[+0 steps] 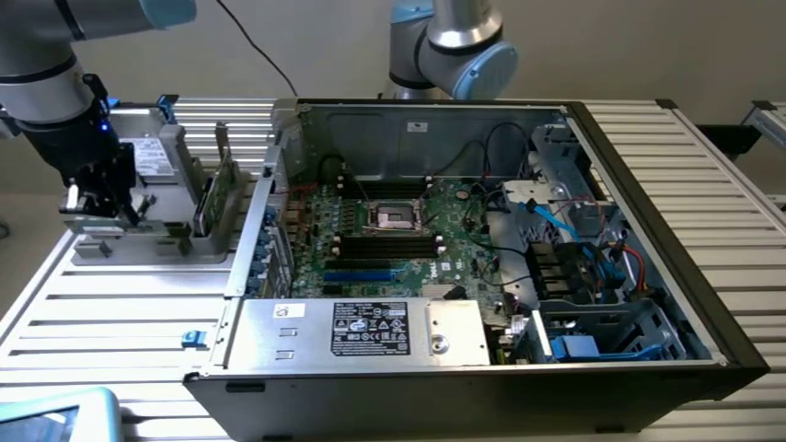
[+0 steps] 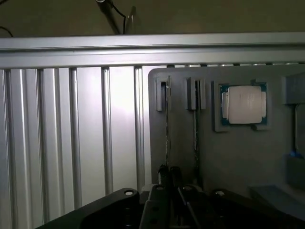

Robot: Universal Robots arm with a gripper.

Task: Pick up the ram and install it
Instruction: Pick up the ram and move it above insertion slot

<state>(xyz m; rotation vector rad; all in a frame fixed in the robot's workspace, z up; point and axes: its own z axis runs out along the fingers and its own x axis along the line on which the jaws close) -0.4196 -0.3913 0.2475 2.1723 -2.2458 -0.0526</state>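
Observation:
Two rams are on edge, one in a slot of a grey holder (image 2: pixel 238 162) and one lifted out of its slot, seen edge-on in the wrist view. One ram (image 2: pixel 167 136) runs straight down between my gripper's (image 2: pixel 168 171) dark fingertips, which are shut on about its middle. The other ram (image 2: pixel 195 138) stands free beside it. In the exterior view my gripper (image 1: pixel 96 214) hangs low over the holder (image 1: pixel 147 244) at the exterior view's left, outside the open computer case (image 1: pixel 687 276). The motherboard's long black slots (image 1: pixel 387 245) lie in the middle of the case.
A square silver processor chip (image 2: pixel 244 105) sits in a pocket of the holder beside the rams. The holder rests on a ribbed metal table (image 2: pixel 90 143). A second arm (image 1: pixel 448 46) stands behind the case. A power supply (image 1: pixel 368 330) and cables (image 1: pixel 577 249) crowd the case.

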